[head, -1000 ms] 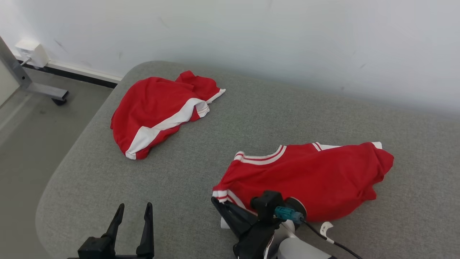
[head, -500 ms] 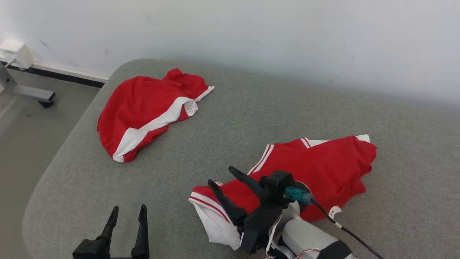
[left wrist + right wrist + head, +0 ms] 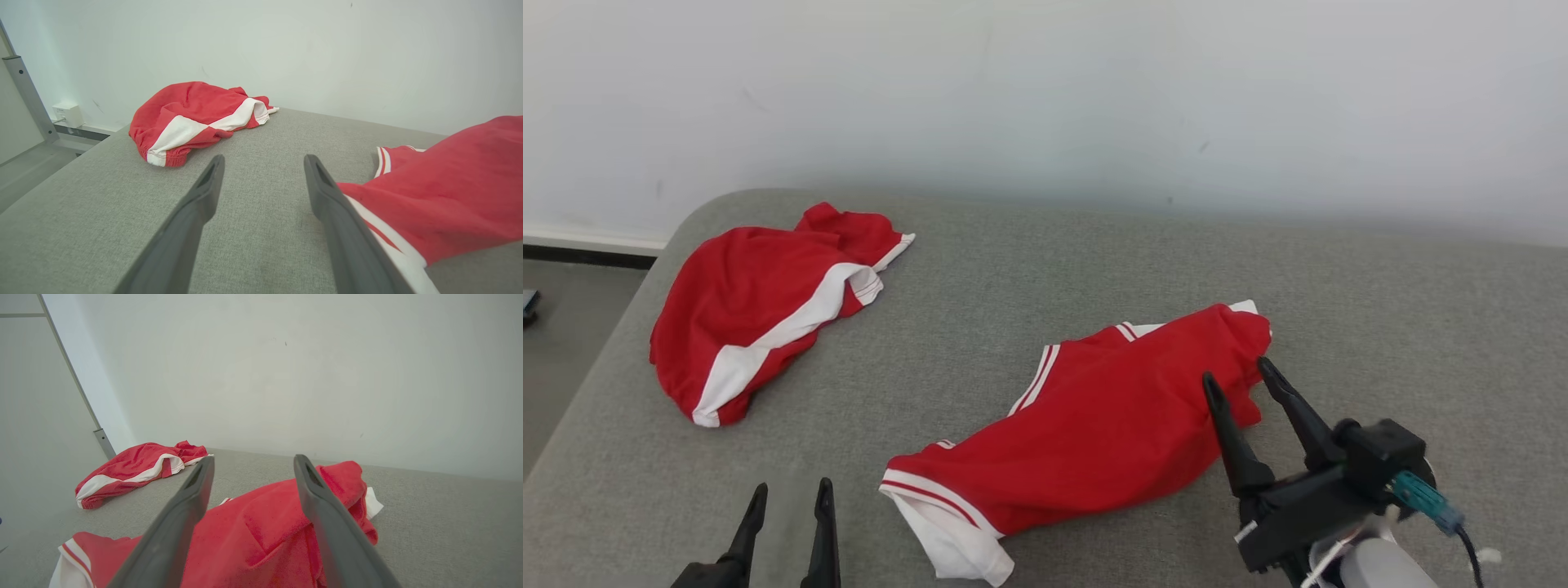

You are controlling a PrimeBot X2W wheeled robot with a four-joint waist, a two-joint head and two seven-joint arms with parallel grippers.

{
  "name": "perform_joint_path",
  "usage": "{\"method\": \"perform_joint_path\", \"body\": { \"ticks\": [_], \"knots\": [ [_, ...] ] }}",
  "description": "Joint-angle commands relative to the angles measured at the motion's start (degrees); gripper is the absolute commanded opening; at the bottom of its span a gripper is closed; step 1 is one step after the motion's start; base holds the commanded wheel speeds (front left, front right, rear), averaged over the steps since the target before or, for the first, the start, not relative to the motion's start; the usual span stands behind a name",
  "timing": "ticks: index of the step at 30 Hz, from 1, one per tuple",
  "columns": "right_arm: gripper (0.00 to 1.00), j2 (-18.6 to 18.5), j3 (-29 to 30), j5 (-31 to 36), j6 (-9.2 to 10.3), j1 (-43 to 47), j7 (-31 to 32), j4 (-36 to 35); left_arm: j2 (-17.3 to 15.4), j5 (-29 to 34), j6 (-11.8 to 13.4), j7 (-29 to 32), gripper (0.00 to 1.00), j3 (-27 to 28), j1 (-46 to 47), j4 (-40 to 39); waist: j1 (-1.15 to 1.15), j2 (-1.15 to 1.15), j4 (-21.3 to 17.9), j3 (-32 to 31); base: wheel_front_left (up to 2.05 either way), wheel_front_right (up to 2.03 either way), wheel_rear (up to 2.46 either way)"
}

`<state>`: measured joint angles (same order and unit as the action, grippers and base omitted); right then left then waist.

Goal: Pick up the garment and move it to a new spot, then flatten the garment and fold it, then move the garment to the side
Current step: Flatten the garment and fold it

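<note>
The red jersey-like garment with white and red striped trim lies crumpled on the grey fabric-covered padded surface, a little right of the middle and close to its near edge. The garment's long axis runs on a diagonal. A white-banded end sits toward the near edge and the left, and a bunched end points toward the far edge and the right.

The right gripper stands at that bunched end with its two dark fingers spread wide and nothing between them. Its tips are over the cloth, but do not touch it. The left gripper is low at the near edge, also fully spread and holding nothing, just left of the white-banded end.

Each arm is therefore nearest to one end of the diagonal, which would probably suit pulling the cloth flat along its length. A second red garment with a broad white stripe lies well apart, by the far left corner.
</note>
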<state>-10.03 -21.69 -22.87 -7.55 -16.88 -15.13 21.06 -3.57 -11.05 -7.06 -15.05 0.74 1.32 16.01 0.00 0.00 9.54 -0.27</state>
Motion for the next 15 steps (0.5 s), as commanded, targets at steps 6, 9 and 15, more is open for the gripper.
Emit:
{"method": "perform_joint_path", "body": {
  "ticks": [6,9,15],
  "knots": [
    [1.0,-0.12,9.65,2.94,0.12,9.95,-0.03,-4.64,-0.55,1.12,0.32,-0.2,1.0,1.3,-1.71,-1.49,0.0,0.0,-4.06,-1.17,0.0,0.0,0.0],
    [1.0,0.62,13.4,3.66,0.12,13.89,-0.03,-5.47,-0.73,1.45,0.37,-0.2,1.0,2.01,-2.18,-2.12,0.0,0.0,-4.54,-1.24,0.0,0.0,0.0],
    [1.0,1.5,16.16,4.45,0.12,16.79,-0.03,-5.79,-0.68,1.75,0.39,-0.2,1.0,2.8,-2.51,-3.09,0.0,0.0,-5.02,-0.74,0.0,0.0,0.0]
  ]
}}
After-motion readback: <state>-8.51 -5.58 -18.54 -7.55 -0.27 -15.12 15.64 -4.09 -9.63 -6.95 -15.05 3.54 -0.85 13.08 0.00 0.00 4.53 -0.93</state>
